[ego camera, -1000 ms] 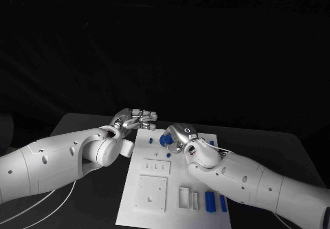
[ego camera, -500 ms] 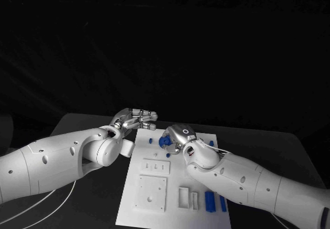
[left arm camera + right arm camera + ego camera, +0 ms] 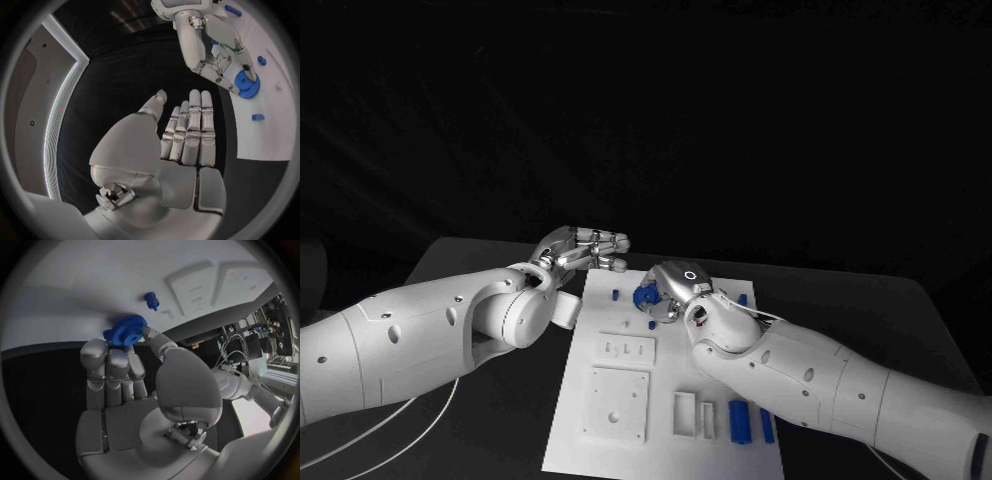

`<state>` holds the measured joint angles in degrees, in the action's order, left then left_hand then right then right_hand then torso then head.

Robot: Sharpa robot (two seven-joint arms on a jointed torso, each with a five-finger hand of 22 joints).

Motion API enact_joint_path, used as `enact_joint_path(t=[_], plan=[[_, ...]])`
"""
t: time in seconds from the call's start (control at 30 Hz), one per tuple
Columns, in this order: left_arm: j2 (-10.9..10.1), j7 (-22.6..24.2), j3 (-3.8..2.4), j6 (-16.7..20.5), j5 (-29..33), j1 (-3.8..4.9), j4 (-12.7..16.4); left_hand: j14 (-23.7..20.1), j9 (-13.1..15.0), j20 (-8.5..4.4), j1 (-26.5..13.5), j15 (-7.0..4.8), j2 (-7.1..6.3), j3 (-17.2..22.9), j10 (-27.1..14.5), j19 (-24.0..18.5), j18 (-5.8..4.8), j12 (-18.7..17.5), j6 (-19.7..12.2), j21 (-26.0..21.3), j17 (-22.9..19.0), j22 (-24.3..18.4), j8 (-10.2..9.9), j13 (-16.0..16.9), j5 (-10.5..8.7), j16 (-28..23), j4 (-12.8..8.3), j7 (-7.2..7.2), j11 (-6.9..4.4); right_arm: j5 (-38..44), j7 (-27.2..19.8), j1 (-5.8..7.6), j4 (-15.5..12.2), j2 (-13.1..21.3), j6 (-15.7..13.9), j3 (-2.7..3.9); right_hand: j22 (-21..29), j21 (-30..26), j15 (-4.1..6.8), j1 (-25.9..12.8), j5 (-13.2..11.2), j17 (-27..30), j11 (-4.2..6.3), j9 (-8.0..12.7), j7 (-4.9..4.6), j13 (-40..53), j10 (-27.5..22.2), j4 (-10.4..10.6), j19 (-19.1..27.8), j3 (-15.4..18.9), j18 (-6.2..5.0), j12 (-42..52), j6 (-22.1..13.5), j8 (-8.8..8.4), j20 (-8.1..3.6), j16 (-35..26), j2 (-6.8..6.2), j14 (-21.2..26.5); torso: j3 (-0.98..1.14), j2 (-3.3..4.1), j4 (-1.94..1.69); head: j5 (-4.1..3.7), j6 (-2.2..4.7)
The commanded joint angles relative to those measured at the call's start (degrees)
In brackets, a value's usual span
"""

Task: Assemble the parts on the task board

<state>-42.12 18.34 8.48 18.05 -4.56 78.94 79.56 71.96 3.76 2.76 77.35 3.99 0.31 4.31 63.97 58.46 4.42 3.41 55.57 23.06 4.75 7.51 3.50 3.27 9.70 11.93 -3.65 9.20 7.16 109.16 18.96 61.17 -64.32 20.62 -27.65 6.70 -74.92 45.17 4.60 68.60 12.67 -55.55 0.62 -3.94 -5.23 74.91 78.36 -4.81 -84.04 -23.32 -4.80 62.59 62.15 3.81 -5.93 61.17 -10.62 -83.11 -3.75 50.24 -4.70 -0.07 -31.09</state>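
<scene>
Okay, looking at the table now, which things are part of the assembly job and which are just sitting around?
In the job: task board; blue gear, held by the right hand; small blue peg; blue bars; left hand, holding nothing.

Lying about: black table; white cable.

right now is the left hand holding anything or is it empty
Empty. The left hand shows flat, straight fingers with nothing in them, beside the task board. The right hand is the one touching the blue gear.
</scene>
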Motion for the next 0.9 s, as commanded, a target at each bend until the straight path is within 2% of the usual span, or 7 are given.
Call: enact_joint_path(t=[0.03, 0.2, 0.27, 0.5, 0.7, 0.9], plan=[[0.2, 0.4, -0.04, -0.3, -0.2, 0.03, 0.1, -0.1, 0.0, 0.38, 0.0, 0.12, 0.44, -0.2, -0.3, 0.1, -0.27, 0.0, -0.5, 0.2, -0.1, -0.1, 0.1, 0.1, -0.33, -0.3, -0.2, -0.04, -0.02, -1.4, -0.7, -0.07, 0.2, -0.2, 0.3, -0.05, -0.3, -0.4, -0.15, -1.4, 0.3, 0.2, -0.44, 0.2, -0.65, 0.8, -0.2, 1.3, -3.2, 0.4, -0.11, -0.3, -2.4, -0.24, 0.18, -0.3, -0.02, 0.4, -0.01, 0.02, -0.01, -0.02, 0.06], [0.2, 0.4, -0.04, -0.3, -0.2, 0.03, 0.0, -0.1, 0.0, 0.4, -0.1, 0.13, 0.49, -0.2, -0.4, 0.0, -0.27, 0.0, -0.6, 0.3, -0.1, -0.1, 0.1, 0.1, -0.33, -0.3, -0.2, -0.01, 0.01, -2.4, -0.8, -0.07, 0.4, -0.1, 0.4, -0.05, -0.2, -0.3, -0.17, -4.2, 0.3, 0.2, -0.41, 0.2, -0.66, 0.6, -0.4, 4.3, -3.2, 0.4, -0.4, -0.4, -3.1, -0.2, 0.3, -0.5, 0.01, 0.5, 0.0, 0.01, -0.03, -0.01, 0.04], [0.2, 0.4, -0.04, -0.3, -0.2, 0.03, 0.0, -0.1, 0.0, 0.42, -0.2, 0.14, 0.51, -0.3, -0.5, 0.0, -0.27, 0.0, -0.7, 0.3, -0.1, -0.1, 0.1, 0.1, -0.33, -0.3, -0.2, 0.02, 0.03, -2.7, -0.8, -0.07, 0.4, 0.0, 0.6, -0.05, -0.2, -0.1, -0.14, -6.1, 0.2, 0.0, -0.32, 0.2, -0.64, 0.6, -0.4, 5.5, -3.2, -0.7, -0.42, -0.2, -3.0, -0.23, 0.27, -0.3, -0.04, 0.4, -0.04, 0.0, -0.04, -0.09, 0.03], [0.3, 0.4, -0.04, -0.3, -0.2, 0.03, -0.1, -0.1, 0.0, 0.42, -0.2, 0.14, 0.51, -0.3, -0.5, 0.0, -0.27, 0.0, -0.7, 0.3, -0.1, -0.1, 0.1, 0.1, -0.33, -0.3, -0.2, 0.02, 0.03, -3.6, -1.0, -0.07, 0.3, 0.2, 1.4, -0.05, -0.4, 0.7, -0.09, -7.0, 0.5, -0.4, -0.26, 0.1, -0.42, 0.9, -0.1, 5.7, -3.2, -2.0, -0.34, 0.5, -2.1, -0.19, 0.21, 0.1, 0.12, 0.4, 0.0, 0.02, -0.01, -0.26, 0.03], [0.3, 0.3, -0.04, -0.2, -0.2, 0.03, -0.2, -0.1, 0.0, 0.46, -0.5, 0.18, 0.54, -0.4, -0.6, 0.1, -0.26, 0.0, -1.2, 0.2, -0.1, -0.2, 0.1, 0.1, -0.26, -0.3, 0.1, 0.13, 0.08, -4.3, -1.2, -0.14, 0.3, 0.5, 1.8, -0.05, -0.5, 0.9, 0.02, -7.9, 2.6, -0.5, -0.09, 0.1, -0.18, 1.0, 0.0, 6.0, -3.2, -2.7, -0.26, 0.7, -1.3, -0.21, 0.12, 0.2, 0.54, 0.3, 0.0, -0.01, 0.01, -0.4, 0.02], [0.2, 0.2, -0.04, -0.2, -0.2, 0.03, -0.2, -0.1, 0.0, 0.48, -0.6, 0.2, 0.61, -0.5, -0.7, 0.1, -0.25, 0.0, -1.6, 0.2, -0.1, -0.3, 0.0, 0.1, -0.21, -0.3, 0.2, 0.16, 0.1, -4.7, -1.2, -0.35, 0.3, 1.1, 2.1, -0.05, -0.5, 1.1, 0.08, -8.6, 2.9, -0.5, -0.02, 0.1, -0.08, 1.1, 0.0, 5.8, -3.2, -3.1, -0.16, 0.8, -1.0, -0.22, 0.03, 0.3, 0.78, 0.3, -0.01, -0.02, 0.08, -0.43, 0.1]])
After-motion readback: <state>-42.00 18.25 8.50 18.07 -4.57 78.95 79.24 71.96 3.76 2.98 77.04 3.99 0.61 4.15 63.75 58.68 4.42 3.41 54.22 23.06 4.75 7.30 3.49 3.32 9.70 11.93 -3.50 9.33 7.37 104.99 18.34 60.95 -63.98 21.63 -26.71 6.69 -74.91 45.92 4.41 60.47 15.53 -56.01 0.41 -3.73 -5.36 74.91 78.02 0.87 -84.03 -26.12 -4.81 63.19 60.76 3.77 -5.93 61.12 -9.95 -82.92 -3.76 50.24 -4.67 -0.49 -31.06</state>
